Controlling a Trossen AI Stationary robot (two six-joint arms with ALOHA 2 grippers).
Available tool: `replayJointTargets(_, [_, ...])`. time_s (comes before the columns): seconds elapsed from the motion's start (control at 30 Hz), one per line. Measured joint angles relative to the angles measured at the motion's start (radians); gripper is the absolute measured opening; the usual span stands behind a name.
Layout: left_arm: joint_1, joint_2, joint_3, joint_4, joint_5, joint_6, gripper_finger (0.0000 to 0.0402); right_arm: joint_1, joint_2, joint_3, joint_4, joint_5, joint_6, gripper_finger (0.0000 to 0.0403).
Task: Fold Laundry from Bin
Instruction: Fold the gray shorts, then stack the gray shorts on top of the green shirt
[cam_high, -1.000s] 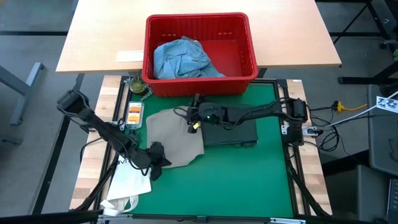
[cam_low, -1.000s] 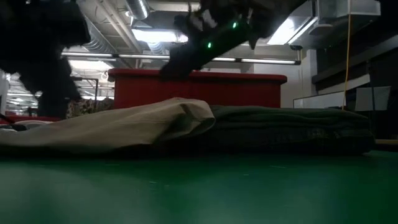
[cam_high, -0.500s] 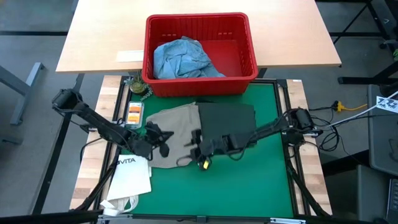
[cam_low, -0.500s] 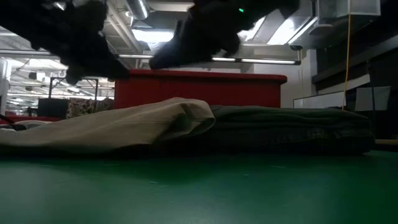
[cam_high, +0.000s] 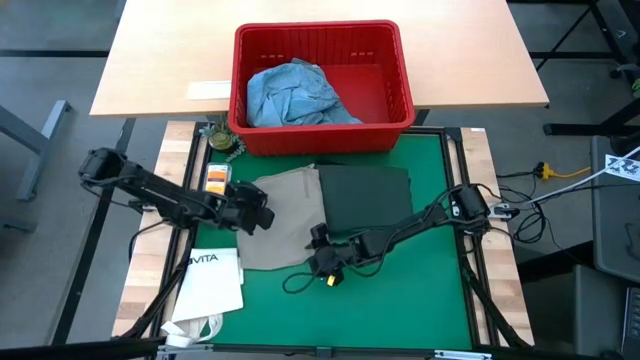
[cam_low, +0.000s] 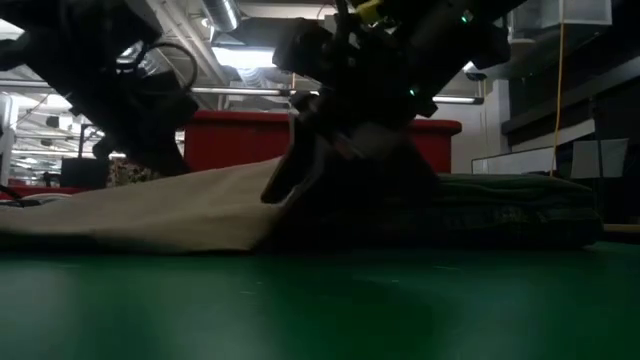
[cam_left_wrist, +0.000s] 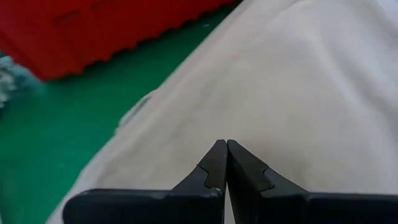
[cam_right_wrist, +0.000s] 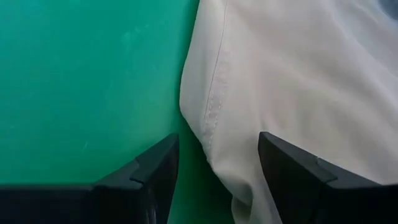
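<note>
A khaki-tan garment (cam_high: 280, 220) lies spread on the green mat (cam_high: 420, 290), its right edge beside a folded dark garment (cam_high: 365, 195). Light blue denim (cam_high: 295, 95) lies in the red bin (cam_high: 322, 40) on the far table. My left gripper (cam_high: 255, 213) is shut, and its tips (cam_left_wrist: 226, 146) point at the khaki garment's left part. My right gripper (cam_high: 320, 252) is open and low at the khaki garment's near right corner. Its fingers (cam_right_wrist: 155, 174) stand on either side of the stitched edge (cam_right_wrist: 211, 118). My left gripper's shut tips point onto the khaki garment's flat left part (cam_left_wrist: 261, 112), slanting from the table's left; I cannot tell whether they touch it. My right gripper straddles the khaki garment's stitched edge (cam_right_wrist: 214, 143) with open fingers; I cannot tell whether they touch it.
A white paper bag printed "VITA" (cam_high: 210, 285) lies at the mat's near left corner. An orange packet (cam_high: 215, 178) and a small leafy thing (cam_high: 222, 138) lie at the mat's far left corner. A dark cable loop (cam_high: 295, 280) lies near my right gripper. The mat's near right part is bare.
My right gripper has gone from the far part of the garments toward the table's near edge and come down low at the khaki garment's near right corner. My left gripper has gone from the khaki garment's near left corner toward the far edge, over its left part.
</note>
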Motion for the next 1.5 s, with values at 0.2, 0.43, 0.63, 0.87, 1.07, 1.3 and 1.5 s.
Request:
replayJointTargets(0.2, [0.070, 0.000, 0.000, -0.061, 0.006, 0.000, 0.0003, 0.001, 0.000, 0.000, -0.017, -0.009, 0.007, 0.0221])
replayJointTargets(0.43, [0.165, 0.000, 0.000, -0.137, 0.005, 0.000, 0.0003, 0.001, 0.000, 0.000, -0.017, -0.034, 0.027, 0.0221])
replayJointTargets(0.63, [0.222, 0.000, 0.000, -0.154, -0.003, 0.000, 0.0003, 0.001, -0.002, 0.000, -0.018, -0.034, 0.028, 0.0221])
replayJointTargets(0.87, [0.212, -0.072, 0.000, -0.136, -0.017, 0.100, 0.0001, 0.000, -0.115, 0.001, -0.043, -0.086, 0.023, 0.0221])
replayJointTargets(1.07, [0.164, -0.197, 0.001, -0.120, -0.008, 0.139, 0.0001, -0.001, -0.264, 0.001, -0.110, -0.079, 0.097, 0.0221])
replayJointTargets(1.3, [0.100, -0.268, 0.002, -0.121, 0.060, 0.140, 0.0001, -0.076, -0.393, 0.002, -0.253, -0.087, 0.231, 0.0221])
replayJointTargets(1.5, [0.061, -0.268, 0.002, -0.123, 0.061, 0.140, 0.0001, -0.226, -0.391, 0.001, -0.378, -0.172, 0.376, 0.0221])
